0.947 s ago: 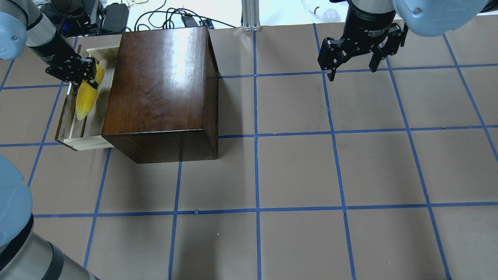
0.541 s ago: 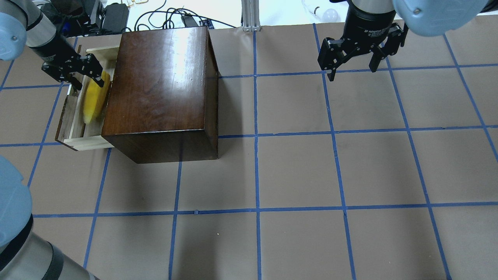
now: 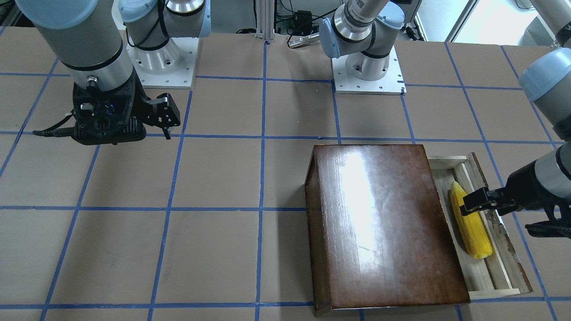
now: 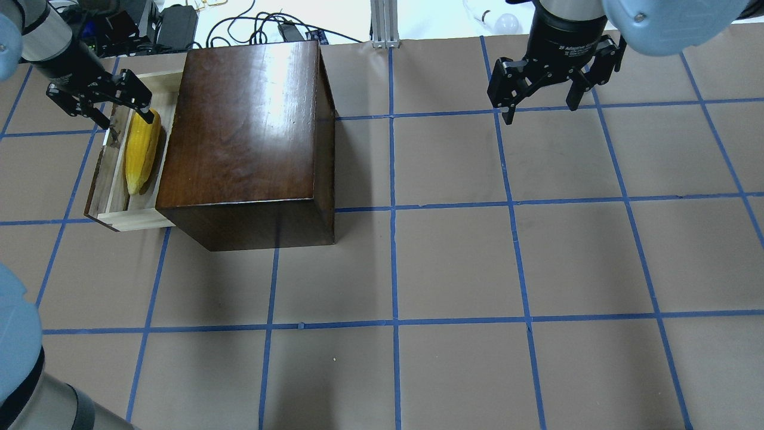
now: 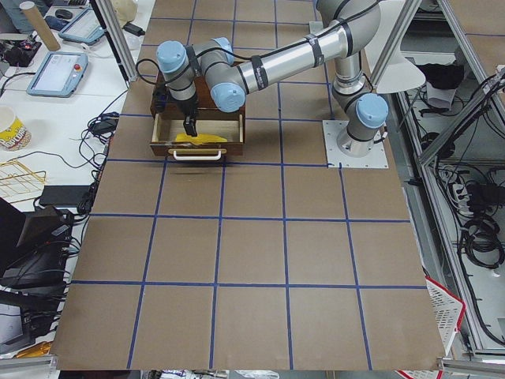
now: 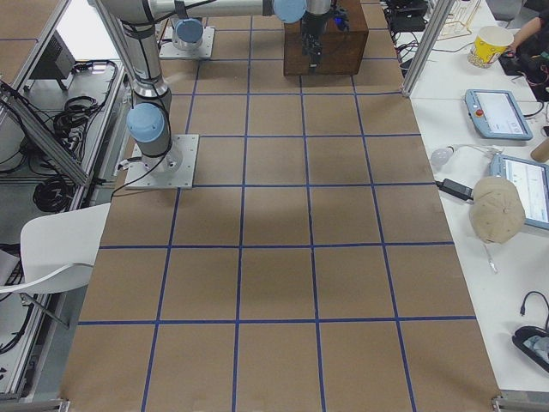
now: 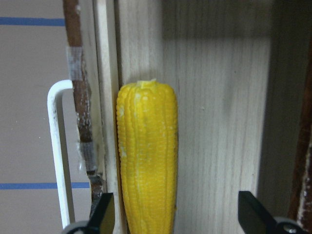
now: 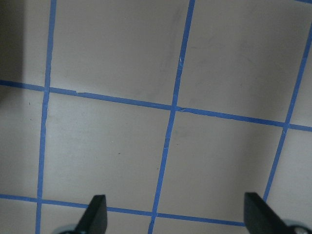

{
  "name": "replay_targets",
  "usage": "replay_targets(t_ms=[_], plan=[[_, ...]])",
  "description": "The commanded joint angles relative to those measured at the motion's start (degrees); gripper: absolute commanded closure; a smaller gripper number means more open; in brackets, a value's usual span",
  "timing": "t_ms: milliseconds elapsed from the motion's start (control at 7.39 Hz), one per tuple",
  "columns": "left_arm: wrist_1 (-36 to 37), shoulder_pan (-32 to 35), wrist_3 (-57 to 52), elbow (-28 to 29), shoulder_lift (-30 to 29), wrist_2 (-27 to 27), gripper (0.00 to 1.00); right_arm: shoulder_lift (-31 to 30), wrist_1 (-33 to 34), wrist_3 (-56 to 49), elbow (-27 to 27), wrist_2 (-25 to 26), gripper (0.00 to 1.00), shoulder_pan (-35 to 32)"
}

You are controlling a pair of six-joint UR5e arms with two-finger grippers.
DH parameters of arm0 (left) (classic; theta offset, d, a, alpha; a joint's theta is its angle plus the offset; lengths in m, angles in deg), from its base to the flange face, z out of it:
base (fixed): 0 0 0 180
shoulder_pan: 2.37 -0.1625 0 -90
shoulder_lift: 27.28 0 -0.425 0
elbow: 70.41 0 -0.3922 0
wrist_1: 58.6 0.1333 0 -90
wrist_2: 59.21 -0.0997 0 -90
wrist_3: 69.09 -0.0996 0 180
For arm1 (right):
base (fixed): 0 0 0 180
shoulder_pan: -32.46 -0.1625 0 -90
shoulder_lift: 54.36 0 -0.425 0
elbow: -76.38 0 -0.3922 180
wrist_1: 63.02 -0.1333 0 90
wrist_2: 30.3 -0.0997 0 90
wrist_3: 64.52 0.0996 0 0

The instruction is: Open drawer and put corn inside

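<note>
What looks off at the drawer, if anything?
Only wear: the drawer's dark front panel is worn, with tape-like patches beside the white handle. The corn lies flat inside, along the front wall.

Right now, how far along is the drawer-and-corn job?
Done: the drawer is pulled out of the box and the corn lies flat inside it. In hand: nothing; the left gripper hovers open above the corn, the right gripper hangs open, far off. Left: seemingly just pulling the left arm clear.
</note>
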Motion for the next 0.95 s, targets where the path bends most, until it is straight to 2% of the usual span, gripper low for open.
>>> replay_targets(t_ms=[0, 135, 541, 812], plan=[[-2.08, 3.07, 0.93, 0.28, 3.93, -0.27, 0.08, 0.00, 0.01, 0.09, 0.00, 0.00, 0.00, 0.00], [-2.70, 7.02, 6.42, 0.10, 5.95, -0.45, 0.04, 0.00, -0.07, 0.00, 0.00, 0.00, 0.00, 0.00], [-5.93, 15.20, 12.42, -1.21, 12.63, -0.62, 0.00, 0.00, -0.07, 0.00, 0.00, 0.00, 0.00, 0.00], [-5.61, 19.61, 12.89, -4.45, 16.06, -3.94, 0.00, 0.00, -0.07, 0.00, 0.00, 0.00, 0.00, 0.00]])
